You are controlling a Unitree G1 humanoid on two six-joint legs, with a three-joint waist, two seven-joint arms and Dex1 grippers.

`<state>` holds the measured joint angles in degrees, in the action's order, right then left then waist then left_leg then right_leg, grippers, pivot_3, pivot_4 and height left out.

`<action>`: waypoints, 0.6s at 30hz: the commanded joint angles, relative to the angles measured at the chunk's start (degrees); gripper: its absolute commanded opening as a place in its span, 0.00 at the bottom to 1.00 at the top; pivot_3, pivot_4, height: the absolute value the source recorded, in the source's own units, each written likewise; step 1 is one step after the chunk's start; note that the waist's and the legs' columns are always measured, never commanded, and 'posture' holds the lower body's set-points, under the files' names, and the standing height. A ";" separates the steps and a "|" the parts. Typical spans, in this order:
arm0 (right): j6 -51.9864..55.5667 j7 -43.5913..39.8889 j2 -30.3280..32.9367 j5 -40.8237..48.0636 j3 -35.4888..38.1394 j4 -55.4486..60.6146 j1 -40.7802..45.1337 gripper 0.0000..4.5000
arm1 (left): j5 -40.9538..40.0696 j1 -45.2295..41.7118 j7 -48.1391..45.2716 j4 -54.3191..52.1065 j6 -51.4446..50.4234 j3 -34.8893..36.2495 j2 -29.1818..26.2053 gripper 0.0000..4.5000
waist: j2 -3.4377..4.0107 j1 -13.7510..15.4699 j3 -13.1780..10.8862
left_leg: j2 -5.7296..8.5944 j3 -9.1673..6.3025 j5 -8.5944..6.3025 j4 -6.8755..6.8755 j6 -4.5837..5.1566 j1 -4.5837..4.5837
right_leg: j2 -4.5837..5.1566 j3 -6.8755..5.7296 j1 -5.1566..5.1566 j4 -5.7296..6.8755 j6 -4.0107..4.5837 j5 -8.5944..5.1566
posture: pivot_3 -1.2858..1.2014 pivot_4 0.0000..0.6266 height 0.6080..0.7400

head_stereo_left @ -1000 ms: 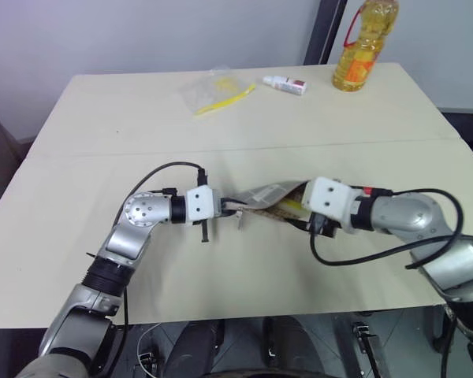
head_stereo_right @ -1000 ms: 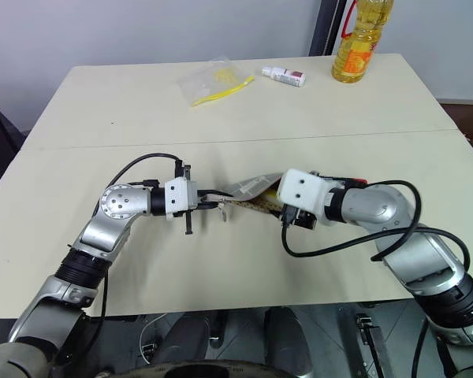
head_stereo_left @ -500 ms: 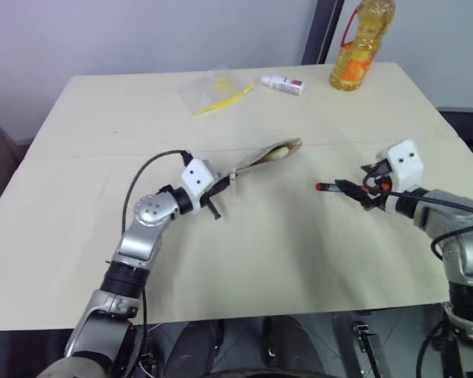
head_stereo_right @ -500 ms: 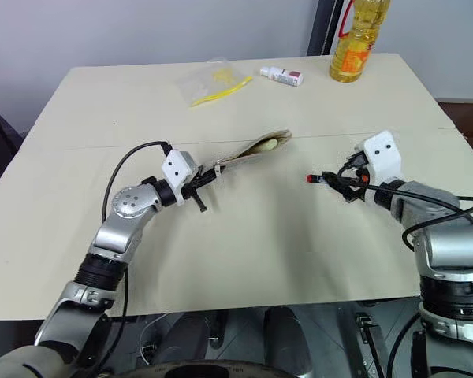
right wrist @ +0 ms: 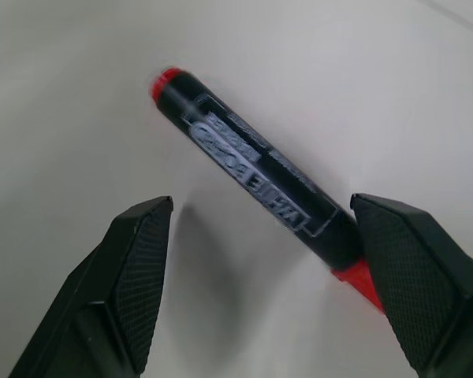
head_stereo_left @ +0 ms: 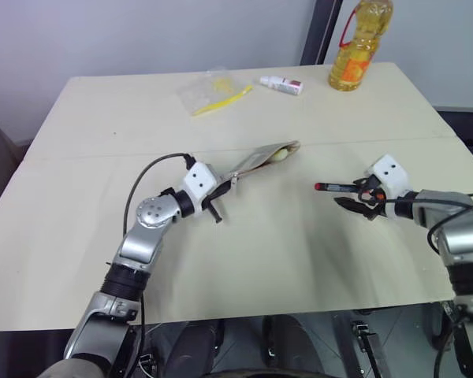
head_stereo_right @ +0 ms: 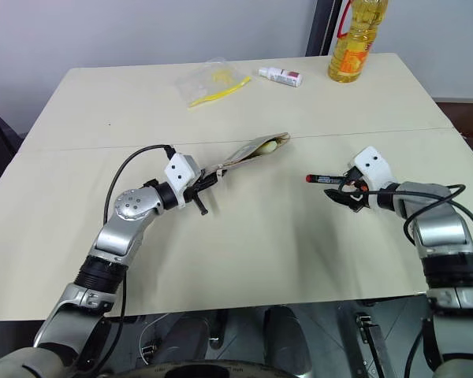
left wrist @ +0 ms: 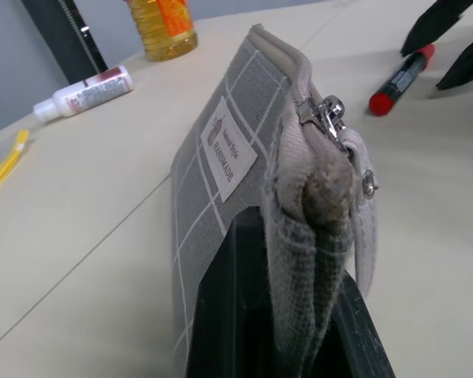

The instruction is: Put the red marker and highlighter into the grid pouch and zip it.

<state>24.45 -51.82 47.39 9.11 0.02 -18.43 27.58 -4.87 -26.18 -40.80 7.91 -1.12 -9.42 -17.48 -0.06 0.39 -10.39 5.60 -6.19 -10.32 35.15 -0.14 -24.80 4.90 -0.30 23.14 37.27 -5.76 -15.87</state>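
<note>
My left gripper (head_stereo_left: 223, 187) is shut on one end of the grid pouch (head_stereo_left: 258, 160), a grey fabric pouch with white grid lines and a small white label (left wrist: 229, 150). The pouch is held on edge, its zipper pull (left wrist: 325, 110) close to the fingers (left wrist: 236, 315). A pale yellow highlighter (head_stereo_left: 280, 154) shows inside the pouch's open far end. The red marker (head_stereo_left: 333, 187), black in the middle with red ends, lies on the table to the right. My right gripper (right wrist: 260, 203) is open, one finger on each side of the marker (right wrist: 256, 169), without closing on it.
At the far edge of the table stand a yellow oil bottle (head_stereo_left: 351, 47), a small white tube with a red label (head_stereo_left: 282, 84) and a clear plastic bag with a yellow zip strip along its edge. A seam (head_stereo_left: 102, 153) runs across the beige table.
My right gripper left the pouch's open end, swung out to the right and now brackets the red marker. My left gripper turned the pouch so that it points toward the far side.
</note>
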 commanded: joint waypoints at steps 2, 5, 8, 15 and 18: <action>-6.06 -7.28 0.98 -2.54 -3.32 -8.63 5.48 0.83 | -1.75 0.26 -1.03 -3.22 -0.43 0.17 0.16 0.00 | 0.00 0.04 0.00 | 0.00 0.00 0.00 -0.01 0.00 0.00 | 0.00 0.00 0.00 0.00 0.00 0.00 | 0.52 0.24 1.00; -8.52 -9.74 0.37 -4.45 -5.22 -14.92 9.06 0.83 | -2.08 0.62 -1.36 -3.87 -0.89 0.16 0.09 0.00 | 0.00 0.07 0.00 | 0.00 0.00 0.00 -0.01 0.00 0.00 | 0.01 0.00 -0.01 -0.01 0.00 0.00 | 0.52 0.24 1.00; -8.99 -12.39 -0.16 -5.29 -6.26 -19.38 11.38 0.72 | -2.17 1.19 -1.55 -4.66 -1.20 0.28 -0.13 0.00 | 0.00 0.17 0.00 | 0.00 0.00 0.00 0.00 -0.01 0.00 | 0.00 0.00 -0.01 -0.01 0.00 0.00 | 0.52 0.24 1.00; -8.85 -13.84 0.74 -4.26 -4.49 -13.58 7.49 0.06 | -2.31 2.31 -1.24 -6.36 -2.25 0.99 -0.67 0.00 | 0.00 0.32 0.00 | 0.00 -0.01 0.00 0.01 -0.02 0.03 | 0.01 0.01 -0.05 -0.01 0.01 0.01 | 0.52 0.24 1.00; -8.65 -10.11 1.44 -3.83 -1.63 -3.05 3.17 0.06 | -2.43 2.27 -1.31 -6.40 -2.14 1.14 -0.95 0.00 | 0.00 0.34 0.01 | 0.00 -0.03 -0.01 -0.01 -0.02 0.04 | 0.02 0.01 -0.04 0.00 0.00 0.00 | 0.52 0.24 1.00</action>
<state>15.56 -63.50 47.87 4.77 -3.43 -26.98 31.94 -6.32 -23.61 -42.21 3.66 -3.50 -9.48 -18.16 -0.06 0.73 -10.38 5.60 -6.21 -10.33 35.14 -0.17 -24.77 4.92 -0.28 23.11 37.27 -5.75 -15.87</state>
